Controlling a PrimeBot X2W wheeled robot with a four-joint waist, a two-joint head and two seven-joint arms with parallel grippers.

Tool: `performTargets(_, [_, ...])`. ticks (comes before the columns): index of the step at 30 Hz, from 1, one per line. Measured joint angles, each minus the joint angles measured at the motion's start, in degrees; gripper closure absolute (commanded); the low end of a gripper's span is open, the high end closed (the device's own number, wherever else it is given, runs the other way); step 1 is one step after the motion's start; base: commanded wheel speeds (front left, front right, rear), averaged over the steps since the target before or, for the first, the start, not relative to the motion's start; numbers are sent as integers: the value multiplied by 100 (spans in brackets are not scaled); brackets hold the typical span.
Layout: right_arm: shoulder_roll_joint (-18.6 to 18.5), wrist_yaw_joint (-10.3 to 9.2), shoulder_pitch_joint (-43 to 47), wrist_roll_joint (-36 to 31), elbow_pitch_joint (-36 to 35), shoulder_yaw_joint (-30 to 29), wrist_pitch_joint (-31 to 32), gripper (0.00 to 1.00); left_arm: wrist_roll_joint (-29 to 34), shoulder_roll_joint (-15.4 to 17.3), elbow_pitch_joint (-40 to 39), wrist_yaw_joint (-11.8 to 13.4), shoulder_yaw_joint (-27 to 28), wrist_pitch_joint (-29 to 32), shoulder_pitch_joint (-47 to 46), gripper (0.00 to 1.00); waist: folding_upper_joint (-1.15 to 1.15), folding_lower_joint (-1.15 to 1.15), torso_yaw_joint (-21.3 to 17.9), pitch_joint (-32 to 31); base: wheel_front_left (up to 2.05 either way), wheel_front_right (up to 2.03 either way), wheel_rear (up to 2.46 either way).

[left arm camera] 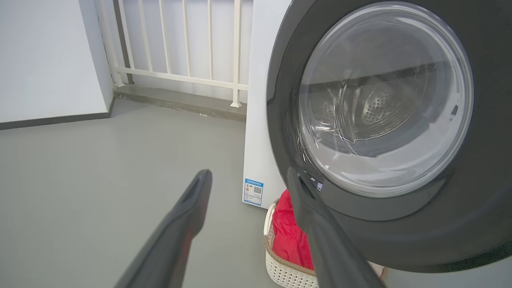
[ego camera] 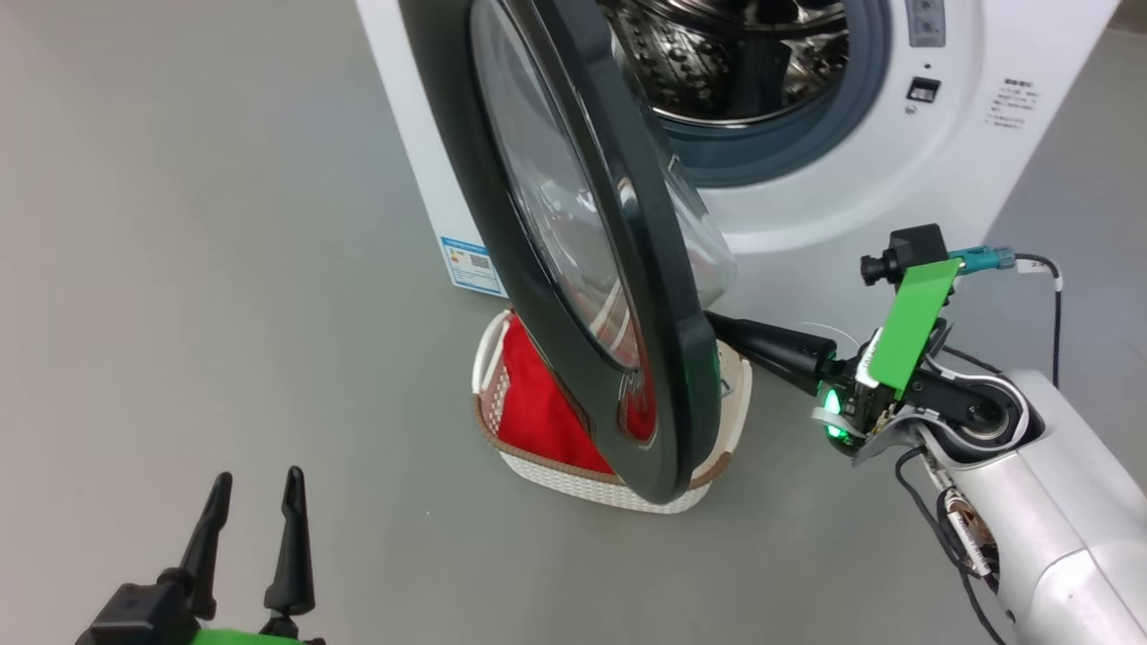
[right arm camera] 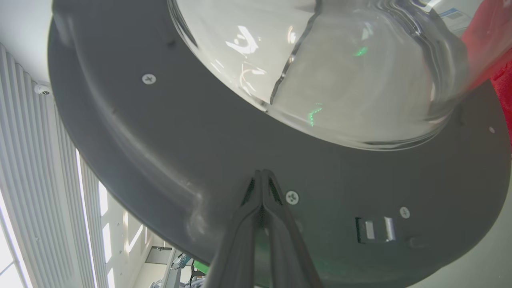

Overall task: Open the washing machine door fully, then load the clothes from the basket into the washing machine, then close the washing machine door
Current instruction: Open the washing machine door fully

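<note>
Washing machine door [ego camera: 573,242] stands partly open, swung out from the washing machine [ego camera: 806,206], whose steel drum [ego camera: 735,63] shows behind it. At the door's inner face, the right gripper [right arm camera: 262,176] has its 2 fingers clenched together on nothing, with the tips at the dark rim just below the glass bowl. Beneath the door sits the basket [ego camera: 573,470] holding red clothes [ego camera: 538,403]. Well apart from the door's outer face, the left gripper [ego camera: 256,477] hangs spread and empty.

Door [ego camera: 627,269] at centre frame, washer [ego camera: 896,179] behind it at top — basket [ego camera: 556,470] on the floor [ego camera: 179,269] below the door, clothes [ego camera: 538,403] inside.
</note>
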Motion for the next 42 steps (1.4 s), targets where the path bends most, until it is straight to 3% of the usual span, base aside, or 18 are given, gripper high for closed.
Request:
performTargets(15, [670, 0, 83, -216, -76, 89, 237, 100, 4, 3, 19, -2, 7, 0, 114, 0, 0, 0, 512, -145, 0, 0, 0])
performTargets(29, [1071, 0, 34, -476, -24, 243, 248, 100, -7, 4, 47, 0, 4, 0, 114, 0, 0, 0, 994, -180, 0, 0, 0])
performTargets(42, [1139, 0, -377, -766, 186, 561, -267, 100, -59, 3, -69, 57, 18, 0, 114, 0, 0, 0, 1052, -68, 0, 0, 0])
